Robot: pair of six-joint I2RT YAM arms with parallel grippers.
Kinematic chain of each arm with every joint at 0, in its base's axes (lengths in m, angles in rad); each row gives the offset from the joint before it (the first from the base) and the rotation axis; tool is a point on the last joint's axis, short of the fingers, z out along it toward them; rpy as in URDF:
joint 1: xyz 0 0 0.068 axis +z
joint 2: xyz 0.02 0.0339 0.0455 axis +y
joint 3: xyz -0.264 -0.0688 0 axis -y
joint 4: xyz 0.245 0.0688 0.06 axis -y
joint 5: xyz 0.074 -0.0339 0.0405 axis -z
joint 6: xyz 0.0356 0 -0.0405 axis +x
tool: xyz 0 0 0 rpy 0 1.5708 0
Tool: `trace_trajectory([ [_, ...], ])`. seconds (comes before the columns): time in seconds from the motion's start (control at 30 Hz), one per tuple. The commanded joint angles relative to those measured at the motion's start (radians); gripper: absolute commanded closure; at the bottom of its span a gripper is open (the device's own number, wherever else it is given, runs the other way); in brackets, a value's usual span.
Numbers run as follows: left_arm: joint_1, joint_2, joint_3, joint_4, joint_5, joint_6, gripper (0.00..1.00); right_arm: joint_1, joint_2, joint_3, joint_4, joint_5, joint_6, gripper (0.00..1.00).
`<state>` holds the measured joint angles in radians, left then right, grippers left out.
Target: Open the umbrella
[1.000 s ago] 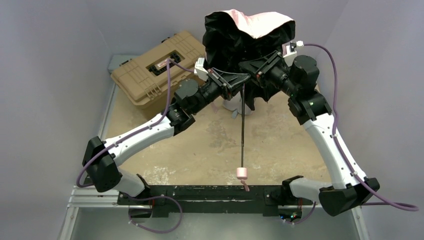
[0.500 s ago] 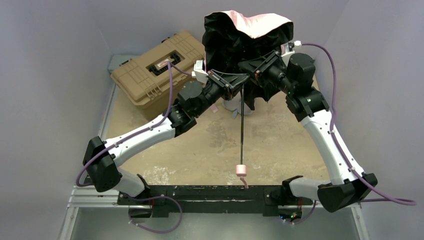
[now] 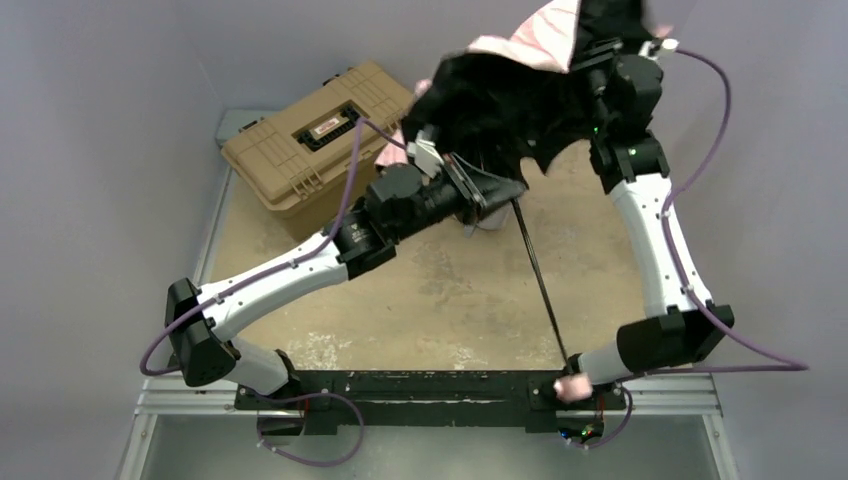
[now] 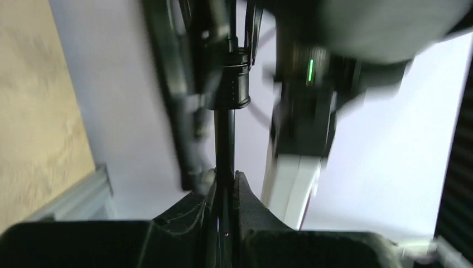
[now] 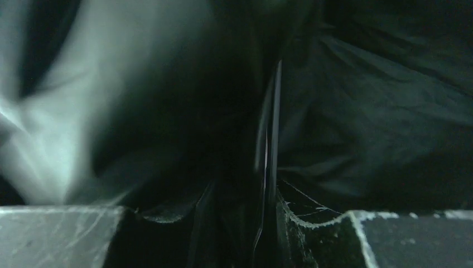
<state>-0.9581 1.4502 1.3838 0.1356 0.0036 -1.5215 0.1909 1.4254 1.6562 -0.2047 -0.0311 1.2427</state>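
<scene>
The umbrella is held up over the back of the table, with pale pink fabric (image 3: 540, 35) on top and black lining (image 3: 495, 100) below. Its thin black shaft (image 3: 540, 285) slants down to the right, to the small pink handle (image 3: 572, 388) beside the right arm's base. My left gripper (image 3: 503, 192) is shut on the shaft just under the canopy. In the left wrist view the shaft (image 4: 225, 139) runs between my fingers (image 4: 245, 195) up to the black runner (image 4: 233, 78). My right gripper (image 3: 592, 72) is buried in the canopy, partly open around a thin rib (image 5: 271, 139) and black lining (image 5: 379, 111).
A tan hard-shell toolbox (image 3: 310, 135) stands at the back left of the sandy table top (image 3: 440, 290). Grey walls close in on both sides. The right arm's white link (image 4: 293, 178) shows close behind the shaft in the left wrist view.
The umbrella has tipped: the canopy rose up and to the right with the right gripper. The handle swung right, to the right arm's base. The left gripper shifted right, still on the shaft.
</scene>
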Motion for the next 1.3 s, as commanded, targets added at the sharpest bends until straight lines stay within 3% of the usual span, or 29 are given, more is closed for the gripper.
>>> trace_trajectory([
  [0.0, -0.153, -0.059, 0.058, -0.118, 0.401, 0.091, 1.0, -0.125, 0.109, 0.093, 0.259, 0.41, 0.01, 0.71],
  [0.23, -0.138, -0.045, 0.06, -0.101, 0.395, 0.073, 1.0, -0.126, 0.06, 0.034, 0.26, 0.298, 0.0, 0.66],
  [0.3, -0.12, -0.034, 0.064, -0.081, 0.391, 0.062, 1.0, -0.125, 0.022, 0.013, 0.194, 0.231, -0.035, 0.63],
  [0.47, -0.046, -0.01, 0.065, -0.014, 0.369, 0.009, 1.0, -0.126, -0.055, -0.029, -0.004, 0.035, -0.169, 0.44],
  [0.63, 0.036, 0.036, 0.083, 0.074, 0.396, -0.032, 1.0, -0.125, -0.084, 0.01, -0.242, -0.055, -0.294, 0.36],
  [0.83, 0.113, 0.1, 0.135, 0.142, 0.45, -0.072, 1.0, -0.124, -0.142, -0.012, -0.303, -0.226, -0.297, 0.37],
  [1.07, 0.159, 0.155, 0.21, 0.141, 0.513, -0.083, 1.0, -0.124, -0.231, -0.131, -0.165, -0.465, -0.244, 0.38],
  [1.13, 0.166, 0.164, 0.224, 0.134, 0.53, -0.082, 1.0, -0.124, -0.245, -0.163, -0.129, -0.513, -0.233, 0.41],
  [1.27, 0.172, 0.174, 0.248, 0.127, 0.563, -0.08, 1.0, -0.117, -0.264, -0.245, -0.042, -0.594, -0.189, 0.55],
])
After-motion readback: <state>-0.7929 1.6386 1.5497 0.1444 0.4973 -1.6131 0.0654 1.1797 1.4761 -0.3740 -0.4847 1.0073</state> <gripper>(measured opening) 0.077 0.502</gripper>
